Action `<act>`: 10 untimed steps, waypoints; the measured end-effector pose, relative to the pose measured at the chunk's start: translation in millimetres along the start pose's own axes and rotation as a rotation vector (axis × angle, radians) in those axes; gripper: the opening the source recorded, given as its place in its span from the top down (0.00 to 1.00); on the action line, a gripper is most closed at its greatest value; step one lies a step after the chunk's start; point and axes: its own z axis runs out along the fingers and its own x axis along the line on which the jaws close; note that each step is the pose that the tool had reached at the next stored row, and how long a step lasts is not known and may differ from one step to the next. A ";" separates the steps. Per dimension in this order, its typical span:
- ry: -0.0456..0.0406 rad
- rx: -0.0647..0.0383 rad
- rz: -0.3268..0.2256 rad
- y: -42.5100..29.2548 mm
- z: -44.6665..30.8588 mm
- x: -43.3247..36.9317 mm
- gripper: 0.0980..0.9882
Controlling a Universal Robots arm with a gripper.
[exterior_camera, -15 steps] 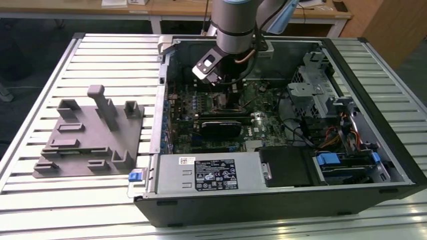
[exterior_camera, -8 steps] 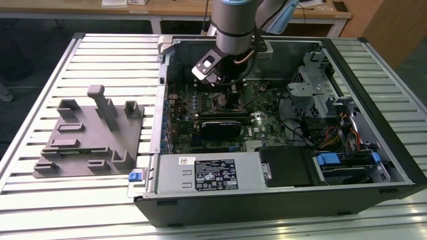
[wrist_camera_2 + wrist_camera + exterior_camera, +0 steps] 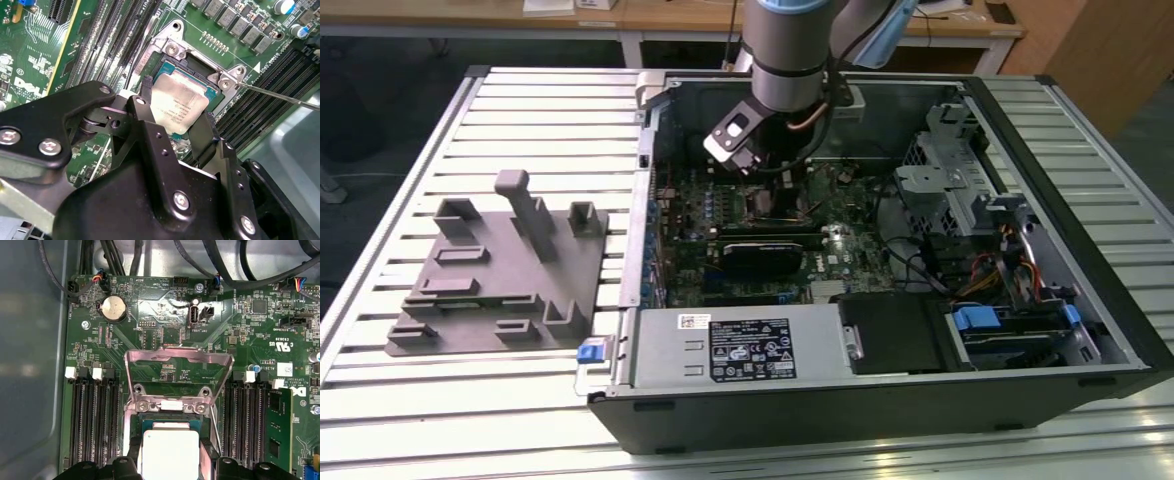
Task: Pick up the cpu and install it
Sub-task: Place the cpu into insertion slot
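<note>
Arm [image 3: 787,60] comes down near-vertical from the far edge of the exterior view into the open PC case [image 3: 1107,300]. Its wrist is over the middle of the motherboard [image 3: 165,335].

Gripper [image 3: 176,107] points straight down at the socket [image 3: 186,64]. Its two black fingers [image 3: 147,100] are closed on opposite edges of the cpu [image 3: 181,100], pads touching both sides.

Hard to read:
- In the exterior view the wrist body covers the socket area, so there's no contact detail from there.
- In the first wrist view the cpu [image 3: 170,452] is cut by the frame edge, and the finger bodies cover its flanks.
- Can't tell if the cpu is fully seated or just above the socket floor. It is inside the socket outline, and the socket rim is visible past the far edge of the chip.

The cpu is dead centre between the fingertips, silvery top facing up and square to the socket. The metal load plate [image 3: 177,365] is flipped open and stands just beyond the cpu. The thin lever rod [image 3: 280,96] is raised off to one side.

The grey fixture [image 3: 494,270] sits on the slatted table [image 3: 400,430] at the exterior view's left, well apart from the gripper.
</note>
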 end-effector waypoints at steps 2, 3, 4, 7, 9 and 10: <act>0.0000 0.000 0.000 0.0 1.0 0.0 0.50; 0.0000 0.000 0.001 -0.1 1.5 0.0 0.50; 0.0000 0.000 0.001 -0.1 2.1 0.0 0.50; -0.0006 0.000 0.003 -0.2 3.6 0.0 0.50; -0.0006 0.000 0.003 -0.2 3.9 0.0 0.50; -0.0005 0.000 0.003 -0.2 4.0 0.0 0.50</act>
